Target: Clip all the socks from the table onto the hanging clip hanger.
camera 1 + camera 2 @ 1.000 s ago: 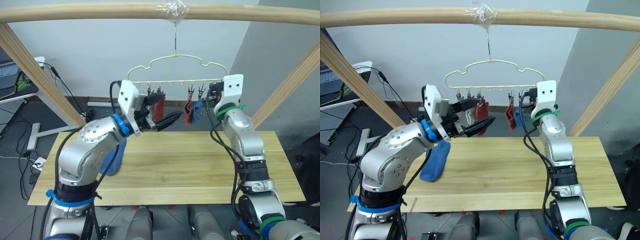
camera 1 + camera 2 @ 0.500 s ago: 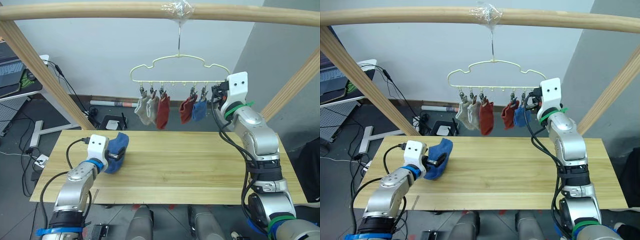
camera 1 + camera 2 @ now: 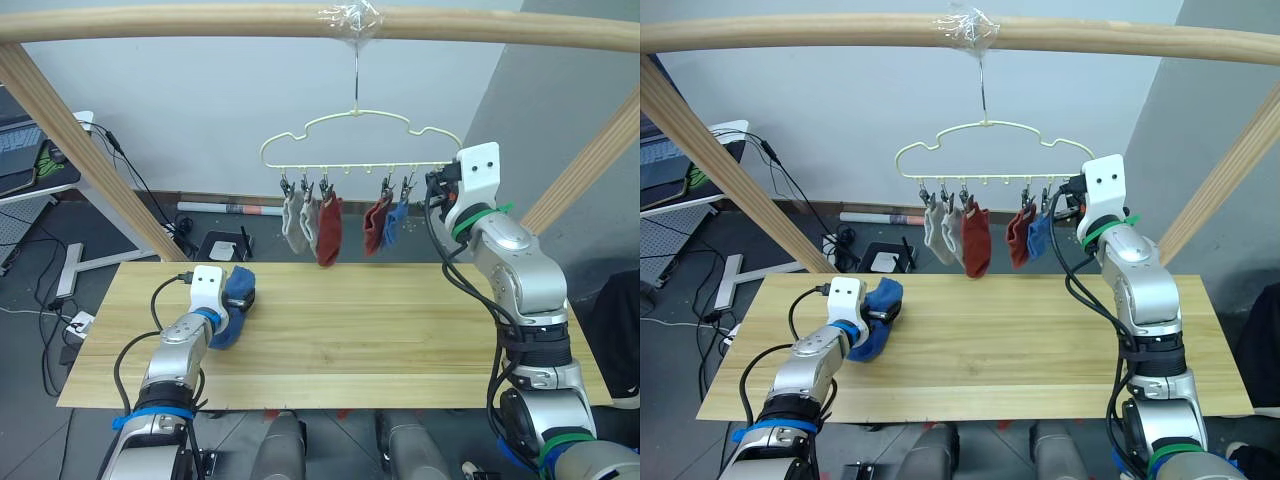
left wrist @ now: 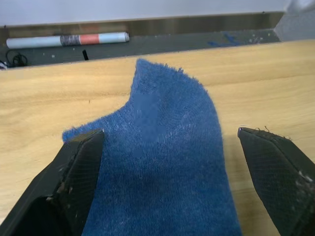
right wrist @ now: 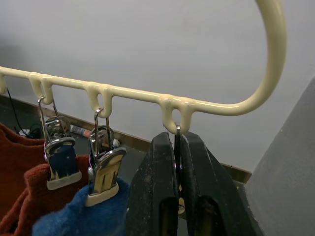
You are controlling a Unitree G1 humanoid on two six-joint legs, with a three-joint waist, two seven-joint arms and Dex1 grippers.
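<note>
Sock on counter: one blue sock (image 3: 232,303) lies near the left end of the counter (image 3: 400,330).
Left pincer: left pincer (image 4: 172,182) is spread wide, one finger at each side of that blue sock.
Right pincer: right pincer (image 5: 179,196) is clamped on the end clip (image 5: 177,147) of the clip hanger (image 3: 355,140).
Hung socks: two grey (image 3: 298,222), two red (image 3: 328,228) and one blue (image 3: 394,225) hang from the clips.

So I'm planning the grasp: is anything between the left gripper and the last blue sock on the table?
Nothing visible. The left gripper is open with a finger on each side of the blue sock, which lies flat on the table.
</note>
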